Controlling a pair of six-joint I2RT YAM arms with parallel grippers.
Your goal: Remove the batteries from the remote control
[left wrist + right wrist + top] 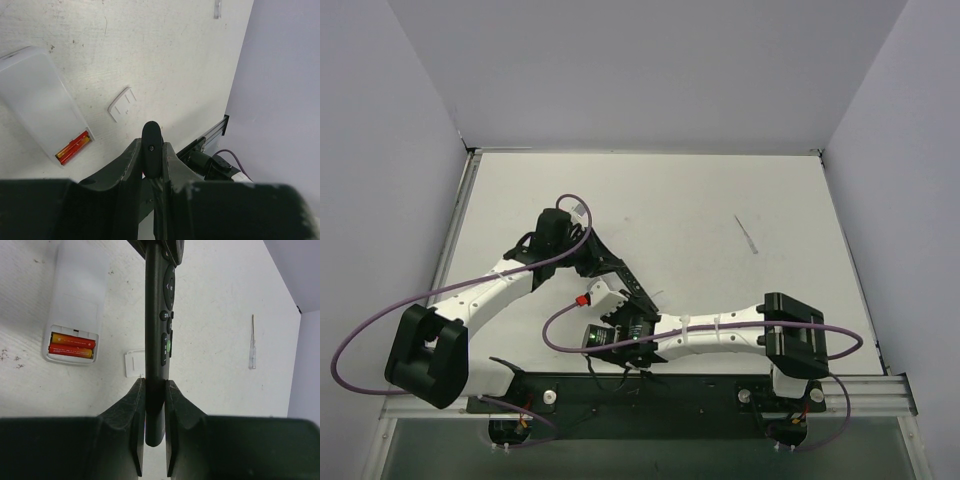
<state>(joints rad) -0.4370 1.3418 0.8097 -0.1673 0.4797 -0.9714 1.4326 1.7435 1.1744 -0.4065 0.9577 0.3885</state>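
The black remote control [158, 315] is held on edge above the table, buttons on its right face. My right gripper [155, 390] is shut on its near end. My left gripper [152, 152] is shut on its other end [151, 145]. In the top view the remote [632, 295] spans between the left gripper [615, 270] and the right gripper [638, 318]. Two reddish-orange batteries [71, 346] lie in the open compartment of a white flat device [77, 295] on the table; they also show in the left wrist view [74, 147]. The black remote's recess is hidden.
A small white cover piece [134, 362] lies beside the white device; it also shows in the left wrist view [122, 104]. A thin silver stick [252, 347] lies to the right, seen in the top view [747, 235]. Grey walls enclose the table.
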